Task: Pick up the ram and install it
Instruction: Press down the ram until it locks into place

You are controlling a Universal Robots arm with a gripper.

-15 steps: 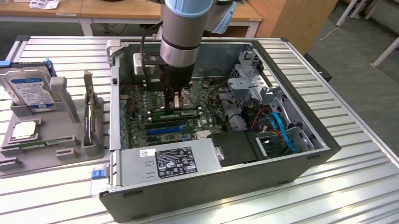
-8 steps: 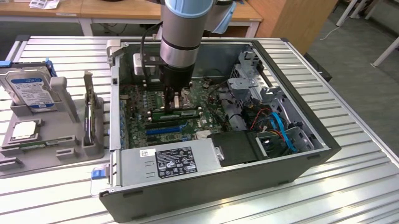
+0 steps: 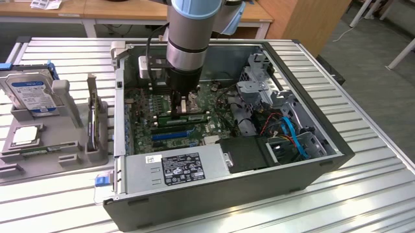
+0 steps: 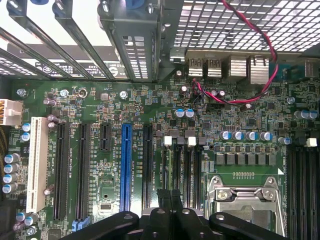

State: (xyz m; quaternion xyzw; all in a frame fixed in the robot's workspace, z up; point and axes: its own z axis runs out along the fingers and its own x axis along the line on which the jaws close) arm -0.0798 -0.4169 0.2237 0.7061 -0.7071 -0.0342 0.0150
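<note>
Hovering gripper (image 4: 171, 196) over motherboard (image 4: 100, 105) | jaws closed, holding nothing | ram (image 3: 183, 117) seated just below | case walls (image 3: 214, 194) close

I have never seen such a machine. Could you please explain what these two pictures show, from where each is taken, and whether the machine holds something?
The machine is a robot arm with a gripper at its end. The exterior view is taken by a camera beside the table and shows the arm reaching down into an open computer case on a slatted metal table. The wrist view is taken by a camera on the arm itself, looking down at the green motherboard with its black and blue slots.

At the exterior view's left, a grey holder tray carries a hard drive and other parts.

The gripper is shut, just above the motherboard. A green ram stick lies at its tip, by the memory slots; whether it is held or already seated I cannot tell.
</note>
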